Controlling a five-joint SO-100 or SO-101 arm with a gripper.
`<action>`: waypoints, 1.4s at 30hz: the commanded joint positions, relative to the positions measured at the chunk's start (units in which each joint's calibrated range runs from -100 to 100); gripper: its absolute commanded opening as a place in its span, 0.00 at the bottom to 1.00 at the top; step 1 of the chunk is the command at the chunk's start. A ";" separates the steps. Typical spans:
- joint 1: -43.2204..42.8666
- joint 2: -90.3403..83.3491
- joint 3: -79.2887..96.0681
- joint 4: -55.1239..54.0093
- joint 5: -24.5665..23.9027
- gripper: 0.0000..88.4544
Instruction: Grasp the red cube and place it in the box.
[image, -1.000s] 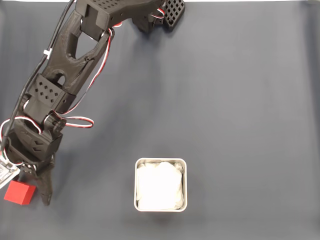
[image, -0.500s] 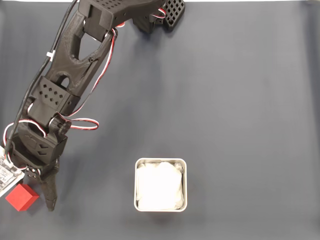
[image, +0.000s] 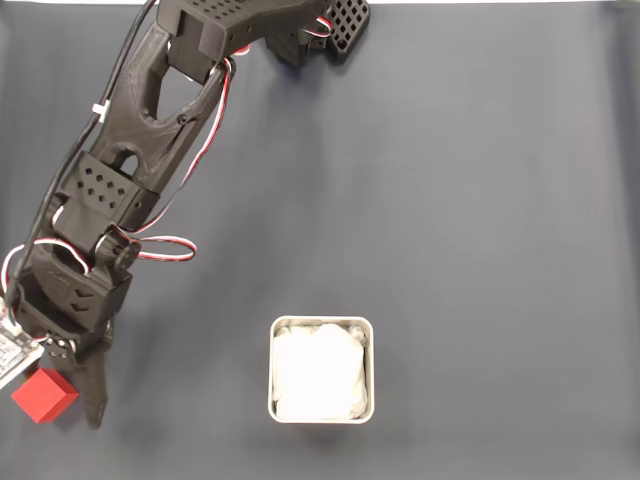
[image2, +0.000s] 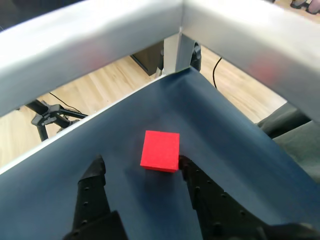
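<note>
On the dark mat (image: 480, 200), your spread-open gripper (image2: 142, 167) sits off-centre: red cube (image2: 160, 150) touches one finger (image2: 192, 175), so recentre before closing.

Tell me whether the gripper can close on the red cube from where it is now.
Probably yes. The gripper is open and the red cube sits by its fingertips, close against one finger, on bare dark cloth. It may need to advance slightly.

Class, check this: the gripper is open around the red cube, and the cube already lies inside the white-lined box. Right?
Not quite. The gripper is open at the red cube, but the fixed view shows the cube on the dark mat, well left of the box.
</note>
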 joint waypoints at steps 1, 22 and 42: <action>-0.56 -0.06 -3.91 -1.20 0.73 0.38; 0.43 7.74 -11.67 -1.37 1.56 0.38; 0.50 8.52 -13.13 -1.04 1.66 0.16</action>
